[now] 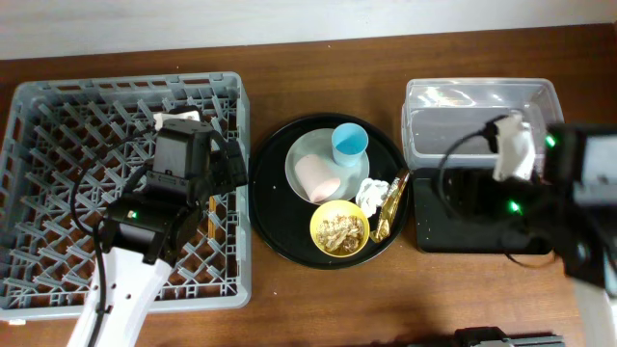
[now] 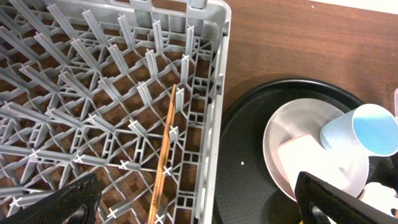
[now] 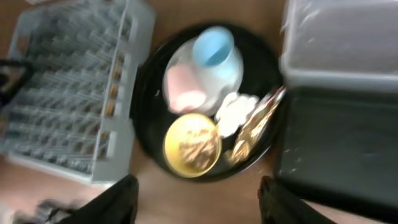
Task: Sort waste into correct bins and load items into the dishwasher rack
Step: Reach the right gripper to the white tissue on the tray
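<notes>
L gripper (image 2: 199,202) hung over the rack (image 2: 211,74) w/ jaws spread wide & empty, a single chopstick lying loose among the pegs just below. R gripper (image 3: 199,199), blurred in its own view, had jaws apart w/ nothing btwn them. Pink cup (image 1: 316,173) & blue cup (image 1: 349,145) sat on the plate (image 1: 307,146); yellow bowl (image 1: 315,224), napkin (image 1: 369,198) & gold wrapper (image 1: 388,207) lay beside it, all on the round tray (image 1: 275,231).

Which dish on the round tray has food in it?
The yellow bowl, at the front edge of the round black tray: beige scraps lie in it. The light-blue cup looks empty; the pale plate carries only that and the pink cup.
</notes>
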`<state>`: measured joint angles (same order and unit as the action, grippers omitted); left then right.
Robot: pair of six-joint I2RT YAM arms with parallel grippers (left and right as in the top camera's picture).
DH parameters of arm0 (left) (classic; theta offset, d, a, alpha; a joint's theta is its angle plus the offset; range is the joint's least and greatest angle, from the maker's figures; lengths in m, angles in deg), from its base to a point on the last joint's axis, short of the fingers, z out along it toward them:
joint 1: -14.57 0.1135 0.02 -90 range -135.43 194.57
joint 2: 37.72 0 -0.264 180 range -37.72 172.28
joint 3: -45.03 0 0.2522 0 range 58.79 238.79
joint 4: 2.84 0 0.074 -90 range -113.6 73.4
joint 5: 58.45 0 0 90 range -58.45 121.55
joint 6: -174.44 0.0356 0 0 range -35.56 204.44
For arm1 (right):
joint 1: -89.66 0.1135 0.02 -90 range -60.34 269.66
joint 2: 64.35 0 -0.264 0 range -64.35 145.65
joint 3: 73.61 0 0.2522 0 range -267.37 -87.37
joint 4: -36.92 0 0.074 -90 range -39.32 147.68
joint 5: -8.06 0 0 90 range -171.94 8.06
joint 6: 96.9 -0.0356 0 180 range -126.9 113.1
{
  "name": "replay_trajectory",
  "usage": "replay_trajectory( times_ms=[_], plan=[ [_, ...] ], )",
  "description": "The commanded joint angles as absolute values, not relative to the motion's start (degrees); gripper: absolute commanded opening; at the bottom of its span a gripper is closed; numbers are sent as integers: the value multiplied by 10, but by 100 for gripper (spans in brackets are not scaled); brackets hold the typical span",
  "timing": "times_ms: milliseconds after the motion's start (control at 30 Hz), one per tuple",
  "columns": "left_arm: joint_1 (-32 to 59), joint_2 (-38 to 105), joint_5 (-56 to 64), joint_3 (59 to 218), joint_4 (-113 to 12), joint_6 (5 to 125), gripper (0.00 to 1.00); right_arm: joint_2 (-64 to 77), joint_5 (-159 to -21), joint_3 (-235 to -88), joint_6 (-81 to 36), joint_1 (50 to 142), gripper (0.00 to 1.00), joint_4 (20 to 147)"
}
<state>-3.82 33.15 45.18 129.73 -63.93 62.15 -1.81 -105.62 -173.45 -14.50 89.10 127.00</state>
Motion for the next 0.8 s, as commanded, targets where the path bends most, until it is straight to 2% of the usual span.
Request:
replay_trajectory(
  times_ms=[0, 67, 267, 433, 767],
  plan=[
    [-36, 327, 448, 1303, -638, 622, 99, 35, -1081, -1718, -206, 902, 49, 1290],
    [-36, 327, 448, 1303, -639, 622, 99, 44, -1034, -1698, -235, 923, 45, 1285],
    [-36, 327, 448, 1303, -640, 622, 99, 66, -868, -1613, -329, 1034, 44, 1219],
    [-36, 327, 448, 1303, -640, 622, 99, 118, -797, -1536, -366, 1109, 43, 1086],
    [-36, 327, 448, 1303, -640, 622, 99, 287, -798, -1530, -376, 1115, 44, 995]
  ],
)
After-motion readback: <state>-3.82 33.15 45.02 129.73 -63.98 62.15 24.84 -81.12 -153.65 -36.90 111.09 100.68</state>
